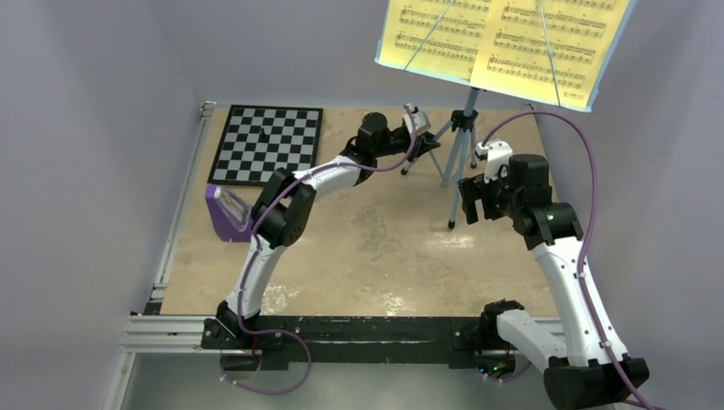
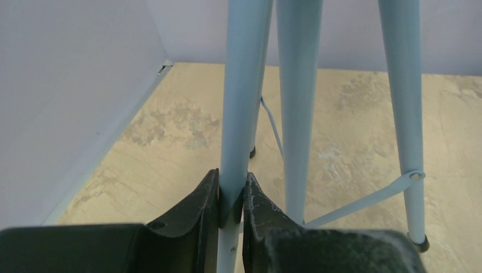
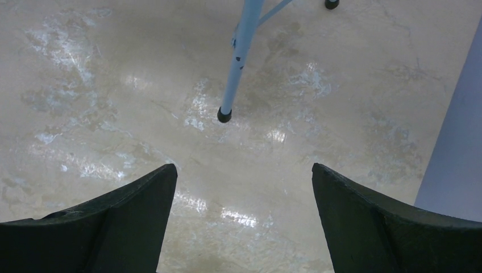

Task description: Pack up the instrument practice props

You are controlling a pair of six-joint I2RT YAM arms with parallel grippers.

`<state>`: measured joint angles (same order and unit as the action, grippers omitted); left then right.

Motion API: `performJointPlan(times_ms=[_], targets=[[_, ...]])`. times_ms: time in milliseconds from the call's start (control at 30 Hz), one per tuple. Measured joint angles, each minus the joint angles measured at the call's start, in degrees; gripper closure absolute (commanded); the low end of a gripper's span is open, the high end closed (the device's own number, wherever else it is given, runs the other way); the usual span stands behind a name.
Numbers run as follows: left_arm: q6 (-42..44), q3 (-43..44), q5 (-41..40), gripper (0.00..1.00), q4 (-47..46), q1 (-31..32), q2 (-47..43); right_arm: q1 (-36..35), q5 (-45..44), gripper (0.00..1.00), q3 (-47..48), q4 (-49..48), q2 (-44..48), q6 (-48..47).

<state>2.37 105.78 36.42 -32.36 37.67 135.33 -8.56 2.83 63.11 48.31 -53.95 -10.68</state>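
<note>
The light blue tripod music stand (image 1: 461, 141) stands at the back middle of the table. Its tray holds the yellow sheet of printed music (image 1: 504, 38) at the top of the top view. My left gripper (image 1: 424, 143) is shut on one leg of the stand (image 2: 241, 102); in the left wrist view both fingers press that leg at the gripper (image 2: 232, 185). My right gripper (image 1: 475, 201) is open and empty, just right of the stand's near leg, and hovers above the table. That leg and its black foot (image 3: 224, 115) show ahead of the gripper (image 3: 243, 170). The purple metronome (image 1: 224, 213) lies at the left edge.
A black-and-white checkerboard (image 1: 267, 143) lies at the back left. Grey walls close in the left, back and right sides. The left arm's elbow (image 1: 286, 213) is next to the metronome. The stand's two other legs (image 2: 295, 114) rise just right of the held one.
</note>
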Motion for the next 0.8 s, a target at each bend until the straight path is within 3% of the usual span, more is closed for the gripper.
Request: performJointPlan(times_ms=[367, 800], targets=[[3.8, -15.5, -4.1, 1.00, -2.3, 0.8, -10.2, 0.0, 3.2, 0.11, -2.7, 1.4, 0.0, 0.5], [6.0, -23.0, -10.1, 1.00, -0.3, 2.7, -16.4, 0.2, 13.1, 0.07, -5.6, 14.0, 18.1, -3.9]])
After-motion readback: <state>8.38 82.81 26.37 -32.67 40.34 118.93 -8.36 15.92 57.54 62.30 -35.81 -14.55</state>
